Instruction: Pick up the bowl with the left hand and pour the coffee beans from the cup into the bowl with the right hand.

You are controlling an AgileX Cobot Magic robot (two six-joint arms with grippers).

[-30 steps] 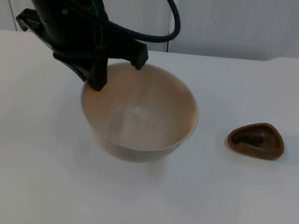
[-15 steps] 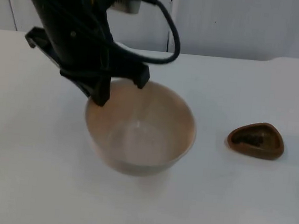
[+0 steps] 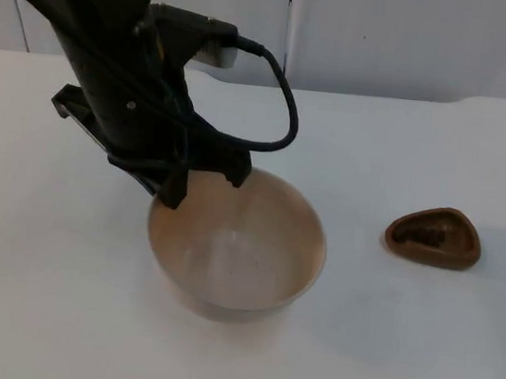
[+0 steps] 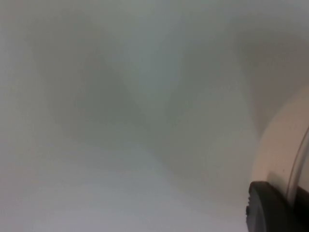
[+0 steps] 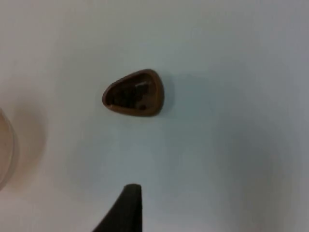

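The left gripper point(image 3: 204, 185) pinches the far-left rim of the beige bowl point(image 3: 238, 251), one finger inside it and one outside. The bowl is held just above the middle of the white table point(image 3: 399, 347). Well to the right of the bowl lies the brown cup point(image 3: 434, 237) holding dark coffee beans point(image 3: 428, 233). The right gripper's fingertip point(image 5: 126, 208) hangs above the table near the cup; the gripper is open.
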